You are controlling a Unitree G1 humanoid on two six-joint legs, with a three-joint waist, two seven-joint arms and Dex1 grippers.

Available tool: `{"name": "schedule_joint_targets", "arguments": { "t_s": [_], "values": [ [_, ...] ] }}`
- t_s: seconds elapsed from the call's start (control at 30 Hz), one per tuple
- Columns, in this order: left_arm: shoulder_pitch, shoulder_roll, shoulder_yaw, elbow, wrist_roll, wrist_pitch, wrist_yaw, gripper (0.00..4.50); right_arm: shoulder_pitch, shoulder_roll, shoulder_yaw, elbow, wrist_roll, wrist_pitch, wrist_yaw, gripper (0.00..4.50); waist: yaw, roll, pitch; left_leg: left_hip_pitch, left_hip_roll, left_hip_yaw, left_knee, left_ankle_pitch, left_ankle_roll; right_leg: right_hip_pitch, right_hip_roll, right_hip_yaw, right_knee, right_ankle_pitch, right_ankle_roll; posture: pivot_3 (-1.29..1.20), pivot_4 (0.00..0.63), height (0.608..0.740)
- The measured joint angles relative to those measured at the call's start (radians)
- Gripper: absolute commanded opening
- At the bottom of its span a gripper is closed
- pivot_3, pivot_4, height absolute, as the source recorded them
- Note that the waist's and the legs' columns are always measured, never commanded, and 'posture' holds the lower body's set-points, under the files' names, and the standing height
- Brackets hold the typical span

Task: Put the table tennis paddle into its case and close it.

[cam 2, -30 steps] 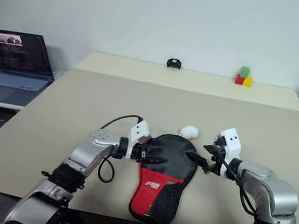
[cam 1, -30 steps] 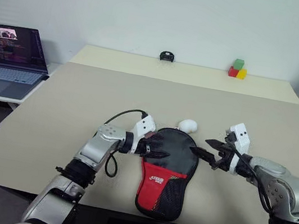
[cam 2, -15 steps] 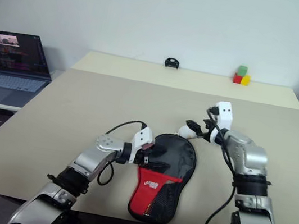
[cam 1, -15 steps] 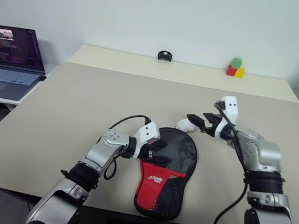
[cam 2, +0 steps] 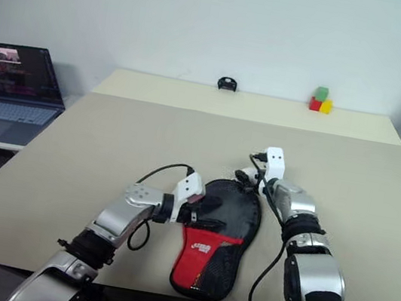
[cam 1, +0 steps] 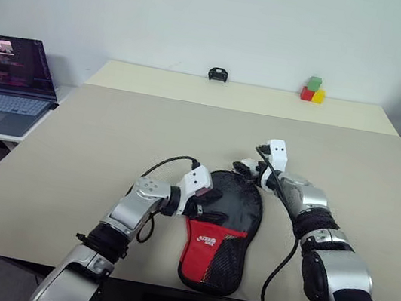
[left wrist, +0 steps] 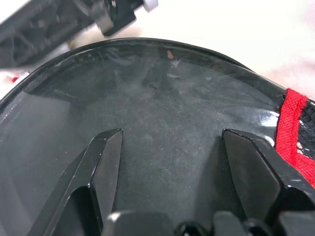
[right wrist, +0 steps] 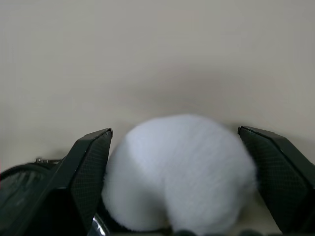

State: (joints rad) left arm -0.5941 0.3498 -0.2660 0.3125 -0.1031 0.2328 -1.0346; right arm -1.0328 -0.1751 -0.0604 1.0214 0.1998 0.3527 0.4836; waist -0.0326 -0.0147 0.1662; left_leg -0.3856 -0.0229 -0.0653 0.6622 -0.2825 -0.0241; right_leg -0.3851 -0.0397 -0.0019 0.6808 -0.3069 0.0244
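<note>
The case [cam 1: 223,223], a black pouch with a red panel and mesh pocket, lies flat near the table's front edge. The paddle is hidden from view. My left gripper [cam 1: 211,204] is open, its fingers [left wrist: 106,162] spread flat over the left side of the case's round black part [left wrist: 167,123]. At the far end of the case my right gripper [cam 2: 246,177] is open, with a white fluffy ball [right wrist: 179,172] sitting between its fingers [right wrist: 88,162]. Next to that ball I see the case's zipper rim [right wrist: 22,184].
An open laptop [cam 1: 6,78] stands on a side table at the left. On the beige table [cam 1: 112,129], at its far edge, sit a small black object [cam 1: 217,74] and a stack of green, red and yellow blocks [cam 1: 311,90]. A dark cable [cam 1: 164,164] loops off my left wrist.
My right gripper has swung from the case's right side forward and to the left, ending at the case's far end around the white ball. The left gripper has stayed on the case.
</note>
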Motion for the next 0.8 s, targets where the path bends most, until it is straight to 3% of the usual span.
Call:
{"name": "schedule_joint_targets", "arguments": {
  "t_s": [0.1, 0.3, 0.43, 0.53, 0.8],
  "values": [
    [0.000, 0.001, 0.000, 0.002, 0.001, -0.004, 0.000, 3.55, -0.007, 0.005, 0.000, 0.016, -0.006, -0.018, -0.006, 3.90, 0.000, 0.000, 0.000, 0.000, 0.000, 0.000, 0.000, 0.000, 0.000, 0.000, 0.000, 0.001, 0.000, 0.000, 0.000, 0.00, 0.150, 0.740],
    [-0.036, -0.001, -0.001, 0.080, 0.010, -0.061, 0.000, 3.55, -0.008, 0.013, 0.000, 0.021, -0.022, -0.034, -0.008, 1.83, 0.000, 0.000, 0.000, 0.001, 0.000, 0.001, 0.000, 0.000, 0.000, 0.000, 0.000, 0.001, 0.001, 0.000, 0.000, 0.00, 0.150, 0.740],
    [-0.053, -0.006, -0.002, 0.148, 0.011, -0.112, 0.000, 3.55, -0.007, 0.016, 0.003, 0.014, -0.026, -0.035, -0.006, 0.88, 0.000, 0.001, -0.001, 0.003, 0.000, 0.003, 0.000, 0.000, 0.001, 0.000, 0.000, 0.003, 0.002, 0.000, 0.000, 0.00, 0.150, 0.740],
    [-0.051, -0.007, -0.006, 0.170, 0.013, -0.148, -0.005, 3.55, -0.002, 0.015, 0.007, 0.003, -0.044, -0.037, -0.005, 0.66, 0.000, 0.001, -0.003, 0.004, 0.000, 0.004, 0.000, -0.001, 0.002, 0.000, 0.000, 0.004, 0.003, 0.000, 0.000, 0.00, 0.150, 0.740],
    [-0.050, -0.006, -0.011, 0.214, 0.015, -0.199, -0.020, 3.55, 0.034, -0.043, 0.047, -0.071, -0.100, -0.052, 0.018, 0.65, 0.000, 0.002, -0.007, 0.006, 0.000, 0.006, 0.000, -0.002, 0.003, 0.001, 0.000, 0.007, 0.004, 0.000, 0.000, 0.00, 0.150, 0.740]
  ]
}}
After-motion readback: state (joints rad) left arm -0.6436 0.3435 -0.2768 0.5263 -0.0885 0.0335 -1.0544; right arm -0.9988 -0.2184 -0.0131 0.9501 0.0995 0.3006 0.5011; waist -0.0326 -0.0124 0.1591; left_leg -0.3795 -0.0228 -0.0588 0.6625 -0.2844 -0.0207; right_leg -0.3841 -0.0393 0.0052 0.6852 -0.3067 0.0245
